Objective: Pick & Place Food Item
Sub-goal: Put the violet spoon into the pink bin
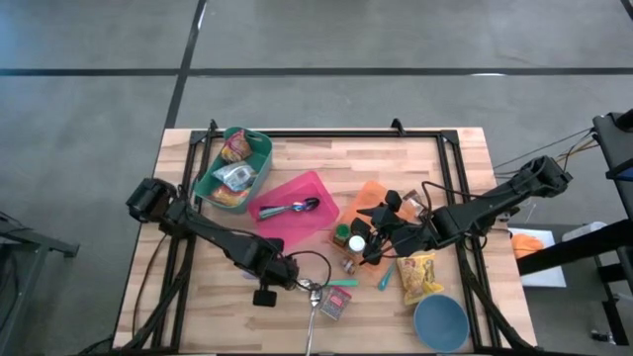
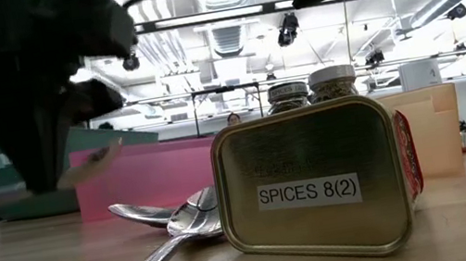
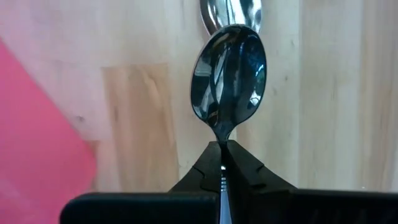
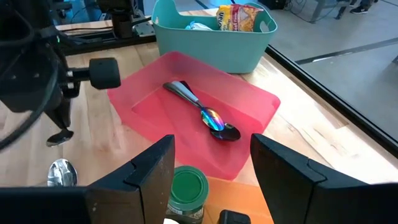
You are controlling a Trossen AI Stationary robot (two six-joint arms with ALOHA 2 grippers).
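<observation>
My left gripper (image 1: 297, 281) is shut on a steel spoon (image 3: 229, 81) and hangs above the wood table near its front edge. Under it another spoon (image 1: 312, 318) lies flat beside a spice tin (image 2: 316, 183) that stands on its edge. My right gripper (image 4: 211, 180) is open above the spice jars, one of them green-lidded (image 4: 188, 188), next to the orange tray (image 1: 381, 201). A yellow snack bag (image 1: 420, 277) lies on the table near a blue bowl (image 1: 441, 322). My left gripper pinches the spoon's neck (image 3: 222, 138), just behind the bowl, between its two shut fingers. The fingers point down from above. The bowl (image 2: 88, 163) sticks out past the fingertips, clear of the table. The fingers hide part of the handle.
A pink tray (image 1: 326, 213) at the middle holds several spoons (image 4: 202, 112). Behind it to the left a teal bin (image 1: 259, 148) holds food packets. A teal utensil (image 1: 342, 283) lies beside the tin. Black rails run along the table's sides.
</observation>
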